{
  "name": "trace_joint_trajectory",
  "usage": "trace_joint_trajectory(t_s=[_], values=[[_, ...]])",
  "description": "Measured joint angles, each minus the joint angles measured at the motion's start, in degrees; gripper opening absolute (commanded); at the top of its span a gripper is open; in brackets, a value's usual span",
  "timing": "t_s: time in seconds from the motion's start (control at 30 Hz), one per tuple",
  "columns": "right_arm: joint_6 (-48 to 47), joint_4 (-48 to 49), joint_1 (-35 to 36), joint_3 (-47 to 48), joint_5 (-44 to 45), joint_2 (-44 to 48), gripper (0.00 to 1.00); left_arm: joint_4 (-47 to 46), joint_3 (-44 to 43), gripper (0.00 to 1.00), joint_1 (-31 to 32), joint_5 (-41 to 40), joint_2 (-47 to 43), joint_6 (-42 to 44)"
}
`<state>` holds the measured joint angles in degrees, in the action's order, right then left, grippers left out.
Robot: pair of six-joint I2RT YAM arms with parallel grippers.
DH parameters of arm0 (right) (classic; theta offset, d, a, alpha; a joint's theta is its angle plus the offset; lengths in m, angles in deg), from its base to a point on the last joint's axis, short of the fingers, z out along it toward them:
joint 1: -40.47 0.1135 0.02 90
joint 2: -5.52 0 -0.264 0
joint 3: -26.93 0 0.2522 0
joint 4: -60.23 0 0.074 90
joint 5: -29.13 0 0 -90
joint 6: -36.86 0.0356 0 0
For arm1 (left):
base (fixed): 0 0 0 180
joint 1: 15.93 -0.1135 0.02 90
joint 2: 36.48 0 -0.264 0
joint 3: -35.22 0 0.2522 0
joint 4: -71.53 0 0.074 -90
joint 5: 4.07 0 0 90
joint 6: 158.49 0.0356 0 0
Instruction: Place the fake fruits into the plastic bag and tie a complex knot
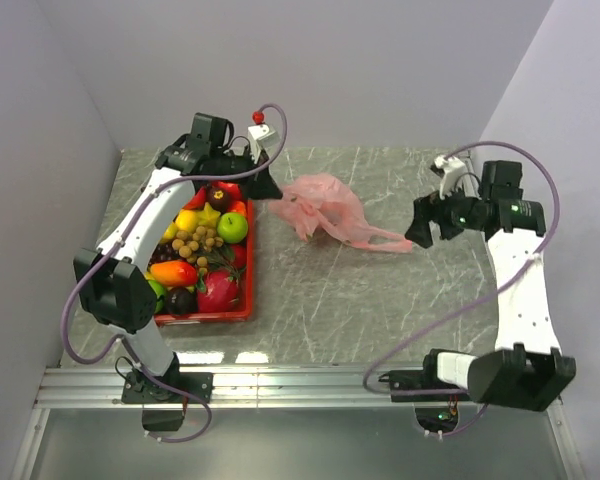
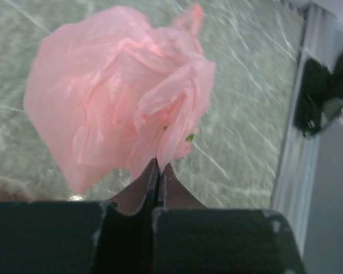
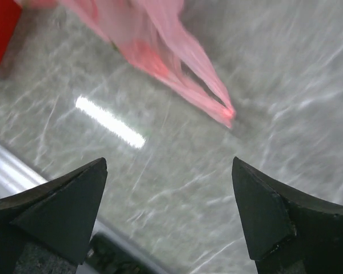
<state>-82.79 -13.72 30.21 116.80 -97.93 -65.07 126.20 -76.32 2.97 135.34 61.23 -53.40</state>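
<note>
The pink plastic bag (image 1: 325, 210) lies crumpled on the grey marbled table, with one long handle (image 1: 385, 242) stretched to the right. My left gripper (image 1: 271, 188) is shut on the bag's left edge; in the left wrist view the closed jaws (image 2: 158, 165) pinch pink film below the bunched bag (image 2: 114, 91). My right gripper (image 1: 418, 232) is open and empty just right of the handle tip, which shows ahead of it in the right wrist view (image 3: 226, 111). The fake fruits, among them a green apple (image 1: 232, 227) and tan berries (image 1: 195, 240), lie in the red tray (image 1: 248, 262). No knot shows.
The red tray stands at the left, right beside my left arm; its corner shows in the right wrist view (image 3: 0, 28). An aluminium rail (image 1: 300, 385) runs along the near table edge. Grey walls close in the left, back and right.
</note>
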Motion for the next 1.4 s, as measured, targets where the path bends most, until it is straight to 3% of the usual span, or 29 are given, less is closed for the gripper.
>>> trace_joint_trajectory(t_s=[0.17,0.3,0.47,0.73,0.77,0.83,0.87,0.93,1.07,1.17,1.2,1.23,1.3,1.4], values=[[4.87,13.31,14.38,0.57,3.82,2.75,0.98,8.63,-4.22,0.0,-0.11,6.78,2.64,7.3],[6.64,26.51,21.4,-5.14,5.97,2.03,0.99,12.81,-5.38,0.0,-0.22,11.13,3.48,10.8],[5.27,40.33,24.57,-11.72,7.67,-3.19,1.0,16.74,-5.42,0.0,-0.22,14.23,3.48,14.34],[4.61,55.12,29.51,-9.14,9.38,-17.68,0.99,19.67,-5.4,0.0,-0.2,15.89,3.48,17.9],[4.44,55.69,30.29,-7.76,9.27,-19.8,0.89,20.02,-5.4,0.0,-0.2,15.89,3.48,18.43],[3.45,56.11,31.43,-4.96,8.76,-23.54,0.59,20.28,-5.38,0.0,-0.2,15.85,3.48,18.8],[2.51,55.36,31.85,-3.69,8.35,-25.07,0.36,20.11,-5.33,0.0,-0.24,15.8,3.48,18.69],[0.61,51.23,31.95,-1.11,7.78,-27.06,0.03,18.62,-4.63,0.0,-0.87,15.58,3.21,17.66],[-0.07,39.39,29.07,1.22,7.06,-26.05,0.0,6.43,0.94,0.0,-4.7,12.92,0.9,9.77],[2.49,32.72,25.59,-0.5,6.62,-20.68,0.0,-5.75,6.12,0.03,-7.87,6.58,-0.76,4.22],[3.93,31.52,25.31,-1.75,6.4,-17.64,0.0,-9.2,7.39,0.19,-8.11,4.94,-0.85,2.49],[5.51,30.03,25.38,-2.89,6.23,-14.34,0.0,-12.79,8.37,0.25,-7.85,2.97,-0.7,0.74],[9.29,26.84,25.42,-4.7,7.1,-7.85,0.0,-16.92,8.48,0.38,-7.21,-0.57,-0.02,-2.71],[16.83,24.52,25.68,-5.79,8.17,-3.61,0.0,-19.74,4.42,0.49,-7.1,-4.87,2.86,-8.79]])
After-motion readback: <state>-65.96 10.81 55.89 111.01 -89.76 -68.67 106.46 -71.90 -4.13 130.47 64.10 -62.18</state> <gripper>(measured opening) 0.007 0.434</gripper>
